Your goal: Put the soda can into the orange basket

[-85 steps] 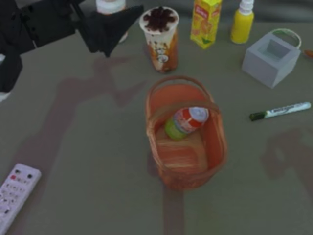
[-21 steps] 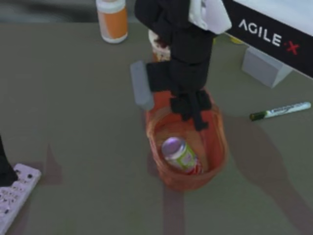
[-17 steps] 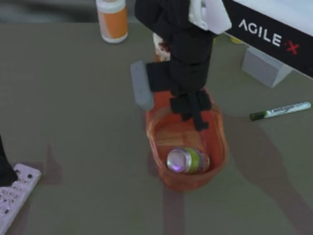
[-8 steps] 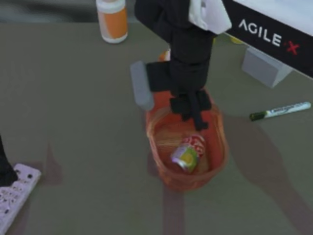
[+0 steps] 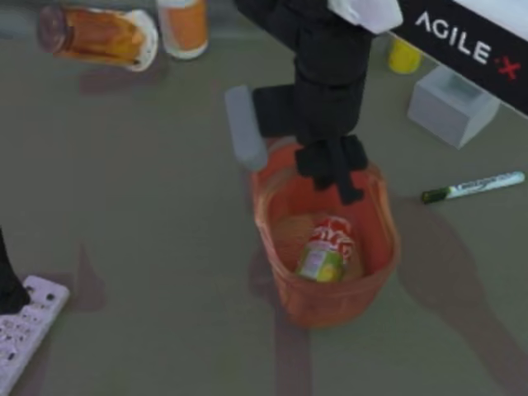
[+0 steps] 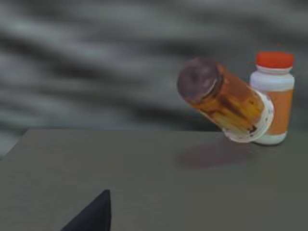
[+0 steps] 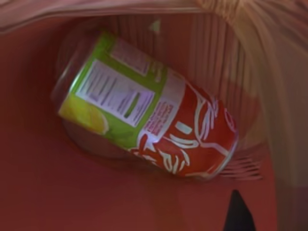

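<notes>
- Top view: the soda can was recorded lying on its side inside the orange basket, red end toward the far side, green end toward the near rim. The basket was placed near the table's middle.
- The right gripper was seen hanging over the basket's far rim, clear of the can and with nothing held; how far its fingers were parted could not be told.
- The left arm was noted parked at the left edge, beside a white remote control at the near left corner.
- A drink cup was logged tipped on its side at the far left, just beside an orange-and-white bottle. A grey cube box was listed at the far right, a yellow bottle just beyond it, and a green-capped marker to the right of the basket.
- Left wrist view: the tilted drink cup was shown in front of the bottle, red cap upright. The left gripper's state could not be told.
- Right wrist view: the can was seen resting against the basket's orange inner wall, label upward.
</notes>
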Robot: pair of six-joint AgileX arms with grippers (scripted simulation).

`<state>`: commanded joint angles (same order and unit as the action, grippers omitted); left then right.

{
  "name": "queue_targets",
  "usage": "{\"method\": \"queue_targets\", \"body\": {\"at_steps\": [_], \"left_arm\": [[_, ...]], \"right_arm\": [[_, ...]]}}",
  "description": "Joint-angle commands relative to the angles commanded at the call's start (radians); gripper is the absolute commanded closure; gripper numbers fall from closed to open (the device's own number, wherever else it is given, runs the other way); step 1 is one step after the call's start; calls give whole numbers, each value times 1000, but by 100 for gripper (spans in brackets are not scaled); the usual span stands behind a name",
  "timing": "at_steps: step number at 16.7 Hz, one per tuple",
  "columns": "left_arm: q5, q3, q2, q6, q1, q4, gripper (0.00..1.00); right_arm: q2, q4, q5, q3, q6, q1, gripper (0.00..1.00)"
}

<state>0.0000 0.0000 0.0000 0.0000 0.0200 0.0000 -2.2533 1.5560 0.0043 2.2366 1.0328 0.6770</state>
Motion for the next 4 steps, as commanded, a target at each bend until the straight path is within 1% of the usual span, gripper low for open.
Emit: {"method": "queue_targets", "body": {"at_steps": [2,4], "left_arm": [[0,0,0,0,0,0,0],[0,0,0,0,0,0,0]], "right_arm": [[5,62,0,57,11,-9,100],[8,86,0,81,16,-13,100]]}}
